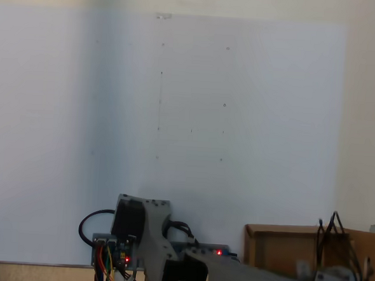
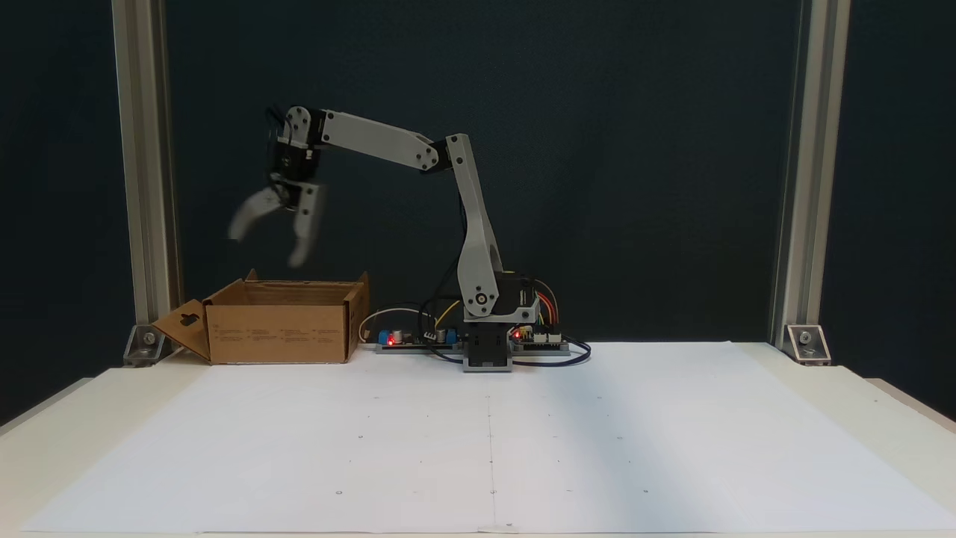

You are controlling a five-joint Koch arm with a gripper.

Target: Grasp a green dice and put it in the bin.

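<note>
The bin (image 2: 280, 325) is a brown cardboard box at the left of the table, with a flap folded out on its left side; in a fixed view it sits at the bottom right (image 1: 282, 251). My gripper (image 2: 267, 250) hangs above the bin's opening, pointing down, its two fingers partly open and blurred by motion. Nothing shows between the fingers. The green dice is out of view. The grey arm reaches left from its base (image 2: 487, 351), and its wrist with black cables (image 1: 335, 274) hangs over the box.
White paper (image 2: 485, 441) with small dot marks covers the table in front of the arm. Circuit boards with red lights and loose wires (image 2: 407, 336) lie beside the base. Metal posts (image 2: 146, 179) stand at the table's back corners.
</note>
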